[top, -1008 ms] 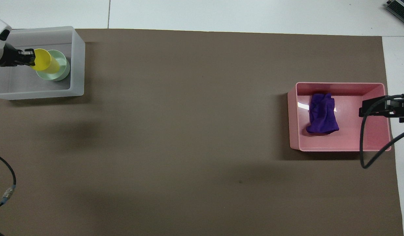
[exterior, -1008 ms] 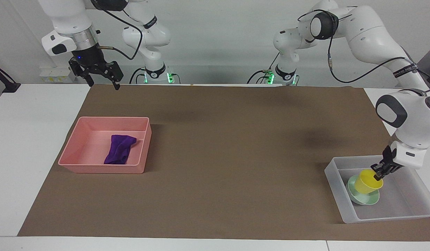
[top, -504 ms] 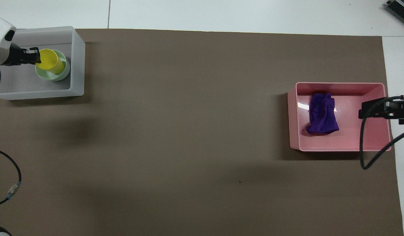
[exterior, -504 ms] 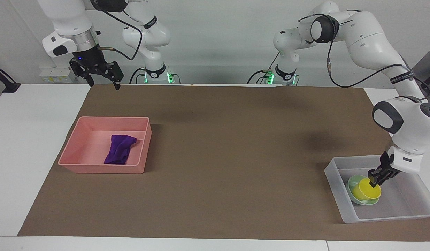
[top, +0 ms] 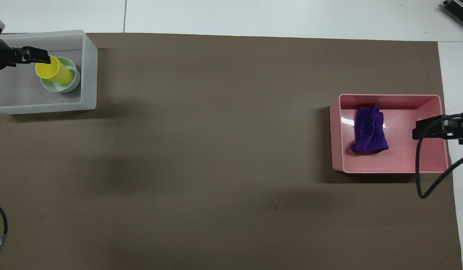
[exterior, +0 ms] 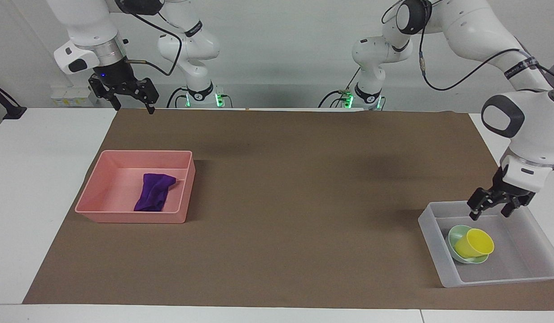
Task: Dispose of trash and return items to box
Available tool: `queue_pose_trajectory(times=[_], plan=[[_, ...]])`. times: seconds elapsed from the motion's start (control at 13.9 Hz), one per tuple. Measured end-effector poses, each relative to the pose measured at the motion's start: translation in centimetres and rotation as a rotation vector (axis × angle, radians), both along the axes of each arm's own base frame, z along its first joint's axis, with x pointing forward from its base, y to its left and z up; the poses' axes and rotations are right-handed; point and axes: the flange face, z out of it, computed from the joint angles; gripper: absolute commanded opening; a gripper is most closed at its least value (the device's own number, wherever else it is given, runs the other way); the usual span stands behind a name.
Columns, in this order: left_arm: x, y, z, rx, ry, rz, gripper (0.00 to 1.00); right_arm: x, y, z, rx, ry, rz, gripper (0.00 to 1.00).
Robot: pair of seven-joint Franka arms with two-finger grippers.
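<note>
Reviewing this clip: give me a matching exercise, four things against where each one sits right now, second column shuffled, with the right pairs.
Things:
1. purple cloth
2. yellow cup
3. left gripper
4. right gripper

Places:
A. tilted in the green bowl
B. raised above the outer end of the pink tray
C. in the pink tray
D. open above the clear box

Pairs: 1-C, 2-A, 3-D, 4-B

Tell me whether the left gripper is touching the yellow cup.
Apart. The facing view shows the left gripper raised, open, above the yellow cup, with tub floor visible between them.
</note>
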Motion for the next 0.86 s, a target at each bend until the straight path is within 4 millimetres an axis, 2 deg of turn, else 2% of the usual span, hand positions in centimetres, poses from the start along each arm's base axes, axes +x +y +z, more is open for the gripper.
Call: queue_pose_trajectory(times=[0.14,0.22,0.29,0.43,0.58,0.86], plan=[[-3.0,-4.1,2.1,-0.001,0.028,-0.063,1.0,0.0,0.0,0.0,0.0,0.0,0.0,1.0],[-4.7,-5.4,3.5,-0.002,0.044,-0.085,1.0,0.0,0.0,0.0,0.0,0.0,0.0,1.0],[-6.5,-5.8,4.9,-0.003,0.07,-0.095,1.0,0.0,0.0,0.0,0.0,0.0,0.0,1.0],[-9.7,-5.3,8.1,0.001,0.123,-0.098,1.0,0.0,0.0,0.0,0.0,0.0,0.0,1.0],[-11.7,-4.5,10.6,0.003,0.156,-0.096,1.0,0.0,0.0,0.0,0.0,0.0,0.0,1.0],[-12.8,-4.0,14.0,0.035,0.199,-0.097,1.0,0.0,0.0,0.0,0.0,0.0,0.0,1.0]])
